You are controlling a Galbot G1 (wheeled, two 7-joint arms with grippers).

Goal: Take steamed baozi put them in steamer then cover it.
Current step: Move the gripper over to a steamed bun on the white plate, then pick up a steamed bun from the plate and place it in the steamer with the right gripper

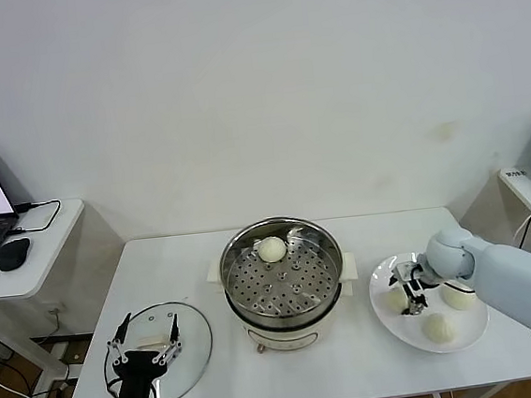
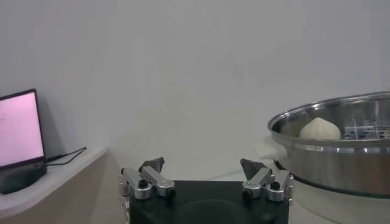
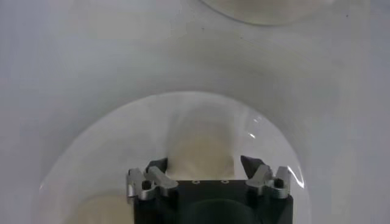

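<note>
Your right end effector is down on a bun at the plate; your left one waits over the lid.

On your left, the left end effector hangs with its fingers spread wide above the cover, which lies flat on the worktop near its front left corner. In the middle stands the steamer, and one steamed baozi sits on its perforated tray toward the back. To your right, the white plate holds three more baozi. Your right end effector is lowered onto the plate's left part, and the wrist view shows a bun between its fingers, which stand on either side of it; you cannot tell whether they already press on it.
</note>
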